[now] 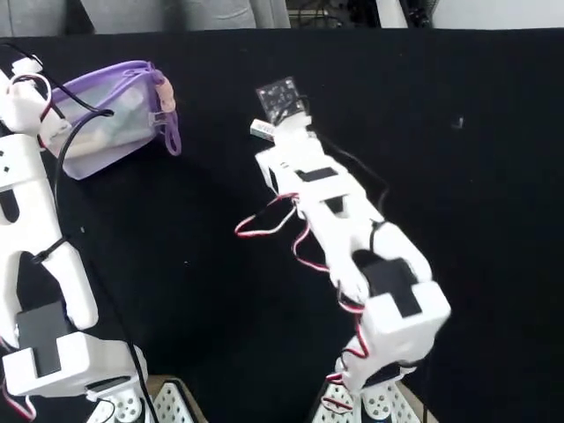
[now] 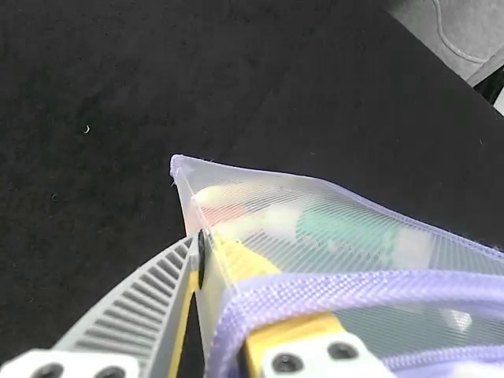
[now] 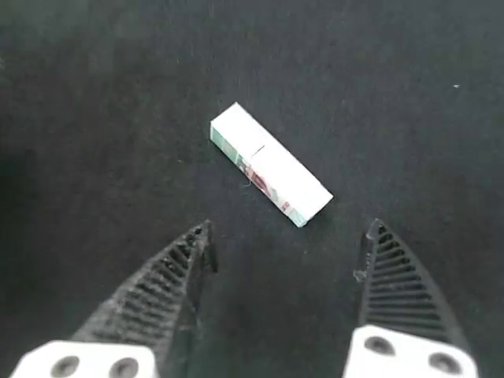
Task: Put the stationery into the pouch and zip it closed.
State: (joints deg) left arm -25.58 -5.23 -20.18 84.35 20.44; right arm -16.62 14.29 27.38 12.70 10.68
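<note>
Under the pouch [image 1: 104,123] and far out to its right runs the black counter [image 1: 476,220]. The right arm [image 1: 352,238] lies well to the pouch's right. Its jaws are spread wide and empty, poised over a small white block [image 3: 270,165]. The left arm [image 1: 31,220] stands at the pouch's left, jaws clenched on the pouch's edge by one corner. Stationery [image 2: 331,224] shows through the pouch's clear wall. The block lies flat on the counter, right of the pouch's strap end and apart from it.

The step in hand looks to be picking up the block, seemingly the last loose piece. It lies askew to the line between the jaws, so a turn of the wrist should come first, letting the jaws close across its narrow sides. The block wants centring in the gap before the jaws come down, and they should shut only once their tips are close to the counter. A small, smooth piece pinched off-centre may skid away. Whether the pouch's mouth gapes enough to take it cannot be told, so the left jaws should present it steadily toward the right arm.
</note>
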